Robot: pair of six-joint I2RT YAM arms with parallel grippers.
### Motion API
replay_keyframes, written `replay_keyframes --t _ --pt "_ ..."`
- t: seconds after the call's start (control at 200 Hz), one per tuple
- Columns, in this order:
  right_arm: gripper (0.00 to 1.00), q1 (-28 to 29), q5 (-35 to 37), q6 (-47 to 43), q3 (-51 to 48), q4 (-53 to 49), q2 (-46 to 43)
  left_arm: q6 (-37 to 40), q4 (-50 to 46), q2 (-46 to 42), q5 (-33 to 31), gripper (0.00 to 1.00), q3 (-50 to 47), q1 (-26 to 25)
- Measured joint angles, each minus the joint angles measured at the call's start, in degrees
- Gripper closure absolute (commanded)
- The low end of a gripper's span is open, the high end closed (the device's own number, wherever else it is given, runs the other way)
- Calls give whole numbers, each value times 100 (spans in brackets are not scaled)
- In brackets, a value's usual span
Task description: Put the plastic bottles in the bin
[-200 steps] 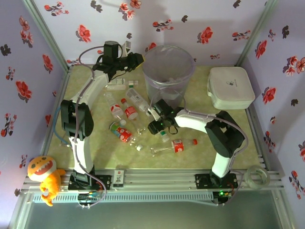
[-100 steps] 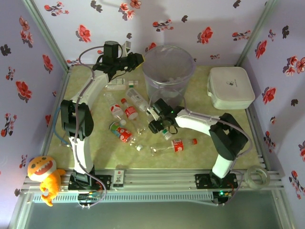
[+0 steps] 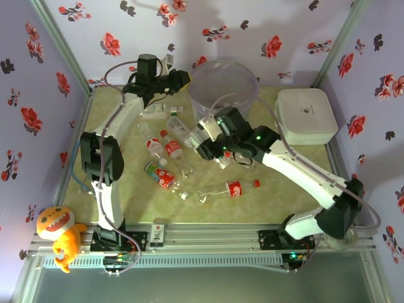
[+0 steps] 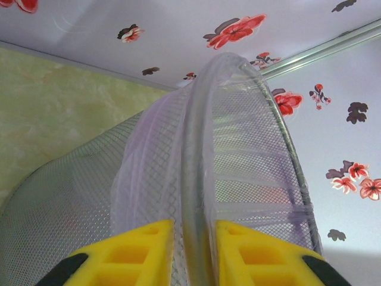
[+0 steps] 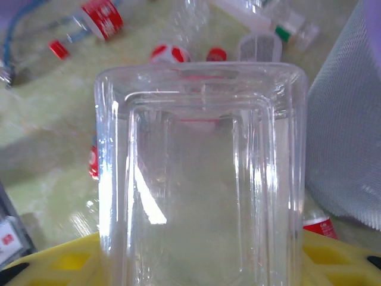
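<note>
Flowered lilac walls box in a pale green mat [image 3: 252, 211], and up at the back the left pincer [image 4: 194, 232] is clamped tight on the rim of the grey bin [image 4: 238, 119], mesh wall pinched between its yellow fingers [image 4: 137, 250]. Over to the right pincer [image 5: 202, 262]: closed around a clear square bottle [image 5: 202, 167] that fills the gap between its fingers, bin wall just off to its right. Beyond that bottle, loose bottles [image 5: 98, 18] lie scattered on the mat. From above, one red-labelled bottle [image 3: 230, 188] lies on its side just nearer the bases than the right pincer, the others off to its left
</note>
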Motion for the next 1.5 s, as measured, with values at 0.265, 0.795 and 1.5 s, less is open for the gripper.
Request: replay_keyframes --t 0.265,0.795,1.5 --pt "48 -284 -22 0 1217 -44 -96 -2 2 0 -2 75 0 0" --pt "48 -1759 579 1207 3390 702 1622 -155 256 0 0 75 -114 0" --pt "51 -1998 1565 2507 4863 -1029 3600 -455 817 -146 -4 76 -533 -2"
